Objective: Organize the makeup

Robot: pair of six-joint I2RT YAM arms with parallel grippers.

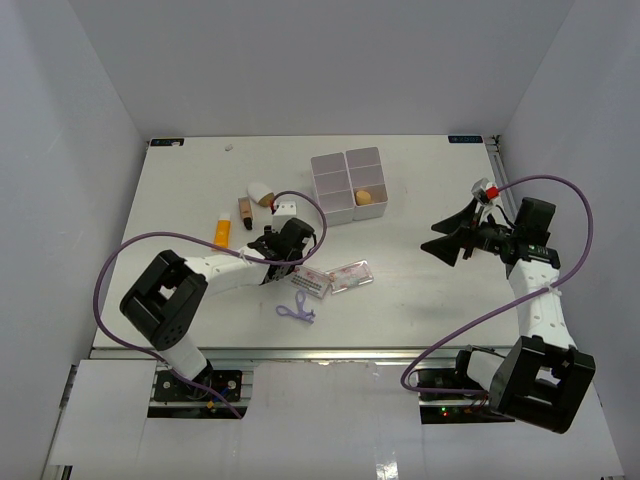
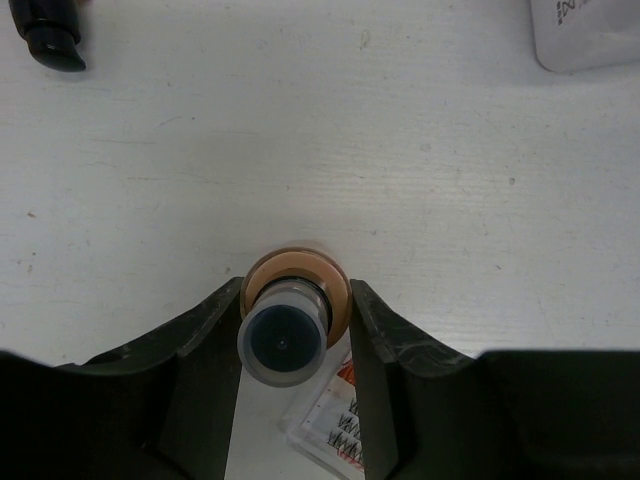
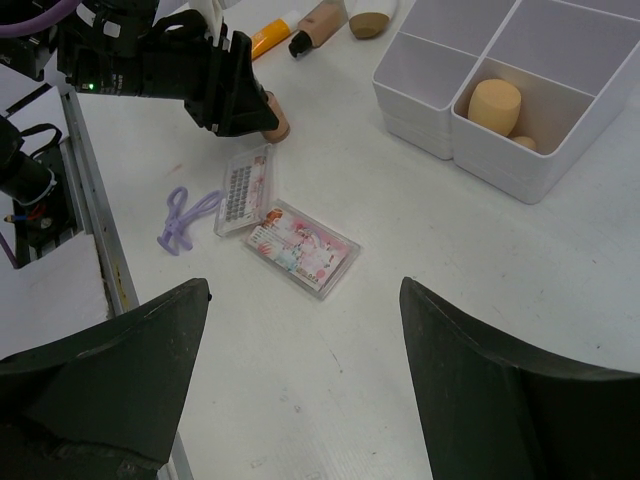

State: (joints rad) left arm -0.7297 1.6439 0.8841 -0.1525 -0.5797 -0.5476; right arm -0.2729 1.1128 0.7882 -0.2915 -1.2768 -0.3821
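Left tool (image 2: pixel 297 295) straddles upright tan bottle (image 2: pixel 283 345), cannot tell if clamped | right tool (image 3: pixel 305 285) wide apart, empty

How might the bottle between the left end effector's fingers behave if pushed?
The tan capped bottle stands upright on its end, so a sideways push probably tips it. Round and seemingly smooth, it might then roll, or slip in a grip.

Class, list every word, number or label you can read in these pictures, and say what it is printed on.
No text is readable.
clear packets: pink-red print, too blurred.
white object, top right corner of the left wrist view: grey marks, blurred.
blue labels at the far corners: too small.
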